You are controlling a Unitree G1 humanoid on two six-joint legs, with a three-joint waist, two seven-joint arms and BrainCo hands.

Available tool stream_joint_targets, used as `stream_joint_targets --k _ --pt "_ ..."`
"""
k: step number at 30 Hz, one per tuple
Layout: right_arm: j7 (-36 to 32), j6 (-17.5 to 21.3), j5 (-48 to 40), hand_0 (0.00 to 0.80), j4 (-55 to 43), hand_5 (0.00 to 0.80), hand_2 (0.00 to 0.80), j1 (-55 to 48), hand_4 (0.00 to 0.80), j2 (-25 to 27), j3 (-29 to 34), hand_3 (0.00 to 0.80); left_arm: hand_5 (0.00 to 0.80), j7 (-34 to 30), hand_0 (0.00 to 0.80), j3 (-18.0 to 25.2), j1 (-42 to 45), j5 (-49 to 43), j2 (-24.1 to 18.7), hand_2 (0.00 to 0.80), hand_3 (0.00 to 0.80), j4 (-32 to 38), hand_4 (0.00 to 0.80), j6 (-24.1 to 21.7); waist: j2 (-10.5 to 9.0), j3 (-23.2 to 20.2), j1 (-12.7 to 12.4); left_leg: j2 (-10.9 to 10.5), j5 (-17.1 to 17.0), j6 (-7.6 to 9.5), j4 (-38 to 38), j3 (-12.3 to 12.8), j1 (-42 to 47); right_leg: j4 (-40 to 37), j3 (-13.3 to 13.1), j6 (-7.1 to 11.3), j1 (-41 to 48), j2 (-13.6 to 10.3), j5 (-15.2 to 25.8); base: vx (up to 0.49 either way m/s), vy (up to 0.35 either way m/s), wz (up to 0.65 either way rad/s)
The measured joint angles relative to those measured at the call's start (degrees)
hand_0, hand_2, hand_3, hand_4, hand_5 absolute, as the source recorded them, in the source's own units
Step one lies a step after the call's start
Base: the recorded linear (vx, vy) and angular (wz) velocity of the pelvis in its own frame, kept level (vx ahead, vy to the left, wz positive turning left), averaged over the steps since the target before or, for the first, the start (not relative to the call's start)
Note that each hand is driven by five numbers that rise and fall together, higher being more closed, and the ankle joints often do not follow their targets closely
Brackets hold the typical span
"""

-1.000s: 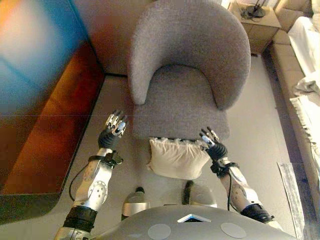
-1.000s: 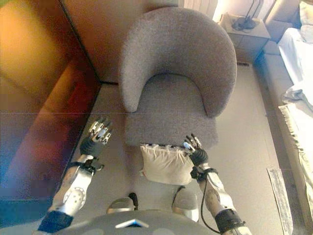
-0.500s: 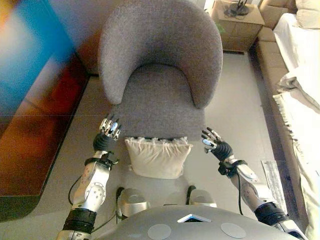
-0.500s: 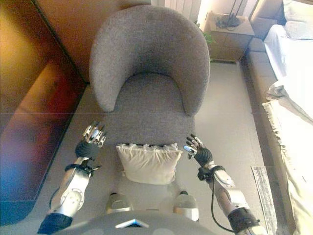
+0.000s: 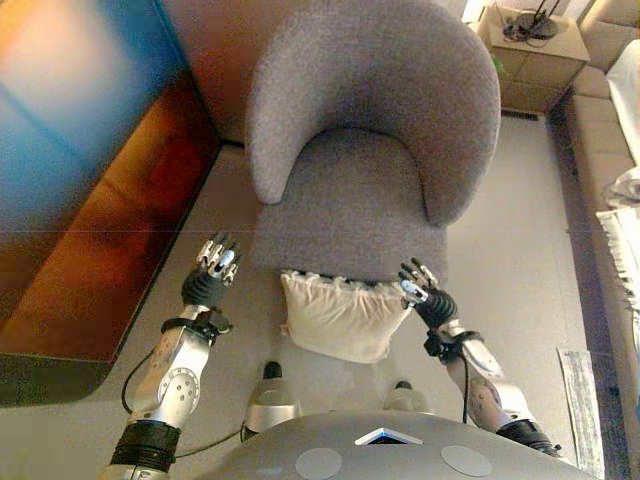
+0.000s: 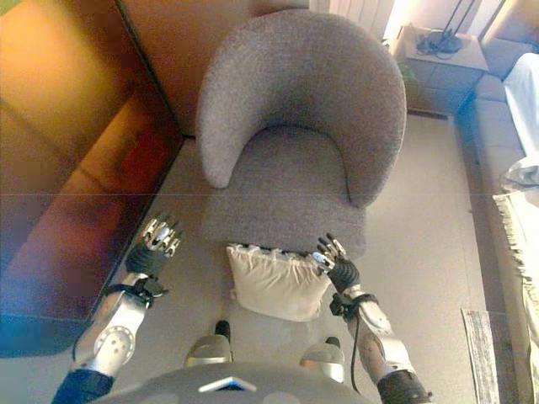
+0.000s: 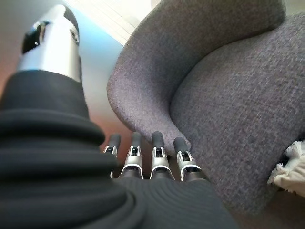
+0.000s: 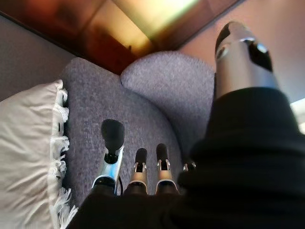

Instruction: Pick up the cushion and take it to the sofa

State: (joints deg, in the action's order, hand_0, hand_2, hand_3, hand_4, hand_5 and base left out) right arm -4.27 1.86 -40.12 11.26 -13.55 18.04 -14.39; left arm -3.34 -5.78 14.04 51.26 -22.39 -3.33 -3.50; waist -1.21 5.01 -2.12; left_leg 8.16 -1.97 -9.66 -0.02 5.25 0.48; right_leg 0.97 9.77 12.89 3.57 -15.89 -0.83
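Left eye view, items as found. Armchair (image 5: 372,150): grey fabric, curved back, seat bare. Cushion (image 5: 343,315): cream, fringed along its upper edge, propped on the floor (image 5: 510,270) against the armchair's front edge, between my two hands. My left hand (image 5: 212,270): raised beside the armchair's front left corner, apart from the cushion, fingers straight and slightly spread, holding nothing; its wrist view shows the fingers (image 7: 157,150) in a row before the armchair's side. My right hand (image 5: 425,292): just beside the cushion's upper right corner, fingers loosely extended, nothing gripped; whether it touches the fringe I cannot tell. Its wrist view shows the cushion's fringed edge to one side and the grey seat front past the fingertips (image 8: 113,136).

Containers: none seen. Writing: none legible.

Room. Floor: pale, smooth, beige. Dark glossy desk (image 5: 90,230): reddish-brown, along my left, top blurred by glare. Small wooden side table (image 5: 535,55): far right, behind the armchair, carrying a dark object too small to identify. Sofa (image 5: 610,130): beige, along the right edge, with white cloth (image 5: 625,215) draped on it, well apart from the cushion.
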Motion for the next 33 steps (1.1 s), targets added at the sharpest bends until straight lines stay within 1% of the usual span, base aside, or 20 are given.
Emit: stream_joint_targets --k 3,5,9,14,17,19,21,22,24,25,26,27,29,30,33 --pt "0.0 0.4 -0.1 0.000 0.0 0.000 0.000 0.0 0.000 0.0 -0.1 0.000 0.000 -0.2 0.000 -0.3 0.0 0.0 -0.1 0.000 0.000 0.0 0.000 0.0 -0.69 -1.1 0.0 0.5 -0.7 -0.27 -1.1 0.5 0.2 -1.6 -0.1 -0.23 0.2 0.7 0.8 -0.027 -0.053 -0.07" --pt "0.0 1.3 -0.6 0.000 0.1 0.000 0.000 0.0 0.000 0.0 -0.1 0.000 0.000 -0.2 0.000 -0.9 -0.4 0.0 -0.2 0.000 0.000 0.0 0.000 0.0 -1.07 -1.5 -0.1 0.9 -1.2 -0.54 -2.0 0.6 0.2 -2.7 0.0 -0.45 0.3 1.2 1.4 -0.036 -0.043 -0.02" --pt "0.4 2.5 -2.2 0.000 0.1 0.000 0.000 0.8 0.000 0.0 -0.6 0.000 0.000 0.0 0.000 -3.1 -0.9 -1.1 -0.2 0.000 0.000 0.0 0.000 0.0 -1.10 -1.6 0.0 1.5 -1.7 -0.65 -2.7 0.8 0.2 -3.9 0.0 -0.74 0.3 1.9 2.0 -0.029 -0.030 -0.04" --pt "0.3 2.5 -2.4 0.000 0.1 0.000 0.000 1.1 0.000 0.0 -1.2 0.000 0.000 0.1 0.000 -3.9 -0.9 -1.0 -0.2 0.000 0.000 0.0 0.000 0.0 -1.07 -1.6 -0.1 1.8 -2.0 -0.90 -3.5 1.0 0.2 -5.2 -0.1 -0.92 0.3 2.4 2.8 -0.001 -0.004 -0.02" --pt "-0.7 2.4 -6.3 0.000 0.1 0.000 0.000 1.1 0.000 -0.1 -1.2 0.000 0.000 0.0 0.000 -4.0 -0.9 -1.0 -0.2 0.000 0.000 0.0 0.000 0.0 -1.06 -1.6 -0.1 1.9 -2.4 -0.96 -4.2 1.1 0.4 -5.4 0.0 -0.92 0.3 2.5 2.8 0.011 -0.004 0.00" --pt "-3.1 1.6 -13.1 0.000 0.1 0.000 0.000 1.0 0.000 -0.7 -0.9 0.000 0.000 -0.9 0.000 -4.0 -0.8 -0.2 -0.1 0.000 0.000 0.0 0.000 0.9 -1.05 -1.6 -0.1 1.9 -2.5 -1.04 -4.7 1.2 0.9 -5.5 0.1 -0.92 0.8 2.6 2.8 0.015 -0.008 0.00" --pt "-6.0 1.3 -17.7 0.000 0.1 0.000 0.000 0.9 0.000 -1.9 -0.9 0.000 0.000 -3.5 0.000 -4.1 -0.9 3.4 0.2 0.000 0.000 0.0 0.000 2.8 -1.06 -1.6 0.0 1.9 -2.5 -1.06 -4.8 1.1 1.2 -5.9 0.2 -0.92 1.4 2.7 2.8 0.000 0.000 0.00" --pt "-7.6 0.9 -20.1 0.000 0.1 0.000 0.000 1.1 0.000 -2.1 -0.9 0.000 0.000 -5.2 0.000 -4.2 -1.1 7.0 0.6 0.000 0.000 0.0 0.000 4.5 -1.03 -1.6 0.0 1.9 -2.5 -1.06 -4.9 1.1 1.2 -6.0 0.2 -0.91 1.4 2.7 2.8 0.000 0.000 0.00" --pt "-13.7 -1.7 -29.8 0.000 1.1 0.000 0.000 1.2 0.000 -4.0 -0.1 0.000 0.000 -10.5 0.000 -4.2 -1.0 18.6 3.2 0.000 0.000 -0.4 0.000 9.3 -1.04 -1.6 0.0 2.0 -2.5 -1.07 -4.9 1.2 1.2 -6.0 0.2 -0.90 1.4 2.7 2.8 0.000 0.000 0.00" --pt "-15.7 -2.8 -32.8 0.000 1.7 0.000 0.000 1.3 0.000 -4.8 0.1 0.000 0.000 -12.1 0.000 -4.3 -0.9 22.0 4.2 0.000 0.000 -0.5 0.000 10.7 -1.05 -1.6 0.0 2.0 -2.5 -1.07 -4.9 1.3 1.1 -6.0 0.2 -0.90 1.3 2.7 2.8 0.000 0.000 0.00" --pt "-18.9 -4.6 -37.1 0.000 2.8 0.000 0.000 1.7 0.000 -6.3 0.1 0.000 0.000 -14.9 0.000 -4.8 -0.7 26.5 6.3 0.000 0.000 -0.9 0.000 12.7 -1.05 -1.6 0.1 2.0 -2.5 -1.07 -4.9 1.4 1.2 -6.0 0.2 -0.90 1.3 2.7 2.8 0.010 0.002 -0.03" --pt "-20.3 -5.9 -40.1 0.000 2.8 0.000 0.000 2.1 0.000 -7.0 -0.4 0.000 0.000 -16.6 0.000 -5.8 -0.7 29.3 7.5 0.000 0.000 -1.1 0.000 13.3 -1.05 -1.6 0.1 2.0 -2.5 -1.07 -4.9 1.6 1.2 -6.0 0.1 -0.91 1.2 2.7 2.8 0.006 0.008 -0.04" --pt "-21.6 -6.6 -42.5 0.000 2.8 0.000 0.000 3.5 0.000 -7.7 -0.7 0.000 0.000 -18.4 0.000 -7.2 -1.0 31.3 8.4 0.000 0.000 -1.1 0.000 13.7 -1.06 -1.6 0.4 2.0 -2.5 -1.07 -4.9 1.8 1.4 -6.0 0.0 -0.93 1.3 2.7 2.9 -0.006 0.016 -0.04" --pt "-21.6 -6.6 -42.8 0.000 2.7 0.000 0.000 4.1 0.000 -7.9 -0.7 0.000 0.000 -19.0 0.000 -7.3 -1.0 31.3 8.3 0.000 0.000 -1.1 0.000 13.6 -1.10 -1.6 1.3 2.0 -2.5 -1.09 -4.9 1.9 1.6 -6.0 0.0 -0.93 1.3 2.7 2.9 -0.015 0.024 -0.05" --pt "-21.6 -6.8 -42.8 0.000 2.5 0.000 0.000 4.3 0.000 -7.8 -0.3 0.000 0.000 -20.7 0.000 -6.9 -1.0 30.4 7.1 0.000 0.000 -1.1 0.000 12.8 -0.98 -1.7 1.5 2.1 -2.4 -1.17 -5.0 2.5 1.9 -6.0 -0.7 -0.93 1.2 2.7 2.9 -0.014 0.021 -0.09"
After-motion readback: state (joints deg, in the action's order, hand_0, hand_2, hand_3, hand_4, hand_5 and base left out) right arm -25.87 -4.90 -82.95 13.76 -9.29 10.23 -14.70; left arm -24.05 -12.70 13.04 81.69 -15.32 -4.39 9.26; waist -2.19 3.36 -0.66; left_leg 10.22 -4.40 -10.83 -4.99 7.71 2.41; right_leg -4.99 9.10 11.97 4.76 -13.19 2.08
